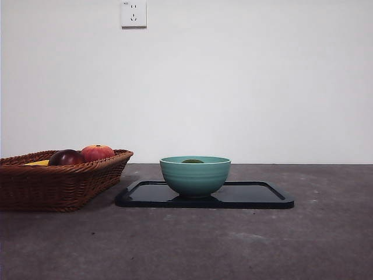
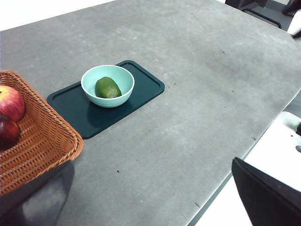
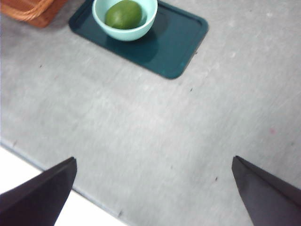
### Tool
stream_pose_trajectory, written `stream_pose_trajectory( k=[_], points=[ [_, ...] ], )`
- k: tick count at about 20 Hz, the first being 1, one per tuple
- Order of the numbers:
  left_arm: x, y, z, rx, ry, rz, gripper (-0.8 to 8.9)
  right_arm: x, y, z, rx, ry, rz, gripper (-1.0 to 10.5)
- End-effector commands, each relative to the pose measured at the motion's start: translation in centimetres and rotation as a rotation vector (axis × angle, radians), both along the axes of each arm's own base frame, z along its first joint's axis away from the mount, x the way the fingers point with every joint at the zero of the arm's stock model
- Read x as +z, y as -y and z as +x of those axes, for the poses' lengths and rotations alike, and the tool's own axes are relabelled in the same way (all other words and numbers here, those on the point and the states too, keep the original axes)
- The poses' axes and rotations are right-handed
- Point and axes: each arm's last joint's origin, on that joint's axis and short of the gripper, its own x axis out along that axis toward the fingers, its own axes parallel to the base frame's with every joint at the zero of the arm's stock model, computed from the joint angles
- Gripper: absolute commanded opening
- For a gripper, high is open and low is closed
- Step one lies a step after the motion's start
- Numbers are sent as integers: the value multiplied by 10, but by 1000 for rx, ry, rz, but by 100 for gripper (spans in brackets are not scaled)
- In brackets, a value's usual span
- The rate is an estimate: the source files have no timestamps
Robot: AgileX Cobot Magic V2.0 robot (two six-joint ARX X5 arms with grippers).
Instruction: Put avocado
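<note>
Avocado (image 2: 108,87) sits in the bowl (image 2: 123,96) on the tray (image 2: 147,88); placing looks done. Both grippers, left (image 2: 155,197) and right (image 3: 153,188), hang open and empty, well apart from it — nothing left but to wait.

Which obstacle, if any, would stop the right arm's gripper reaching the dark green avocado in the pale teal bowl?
Probably none: the avocado lies uncovered in the open-topped bowl, with only bare table between.

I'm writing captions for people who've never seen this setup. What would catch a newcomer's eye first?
First the teal bowl standing on a dark tray in the middle of the grey table, with the green avocado lying inside it. Next, the wicker basket beside the tray, holding a dark red fruit and an orange-red apple. Both grippers are open and hold nothing, away from the bowl.
</note>
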Motion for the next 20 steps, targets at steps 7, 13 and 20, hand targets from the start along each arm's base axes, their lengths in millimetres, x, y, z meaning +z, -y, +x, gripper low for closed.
stream_pose_trajectory(
  k=[7,13,20],
  points=[
    [4,-1,-1,-1,14,-19,655,-21,15,-22,47,40,106,596],
    [4,-1,-1,-3,11,-17,26,-20,14,-21,48,59,120,-1],
    [4,-1,-1,-4,12,-17,19,-20,14,-21,48,60,120,19]
  ],
)
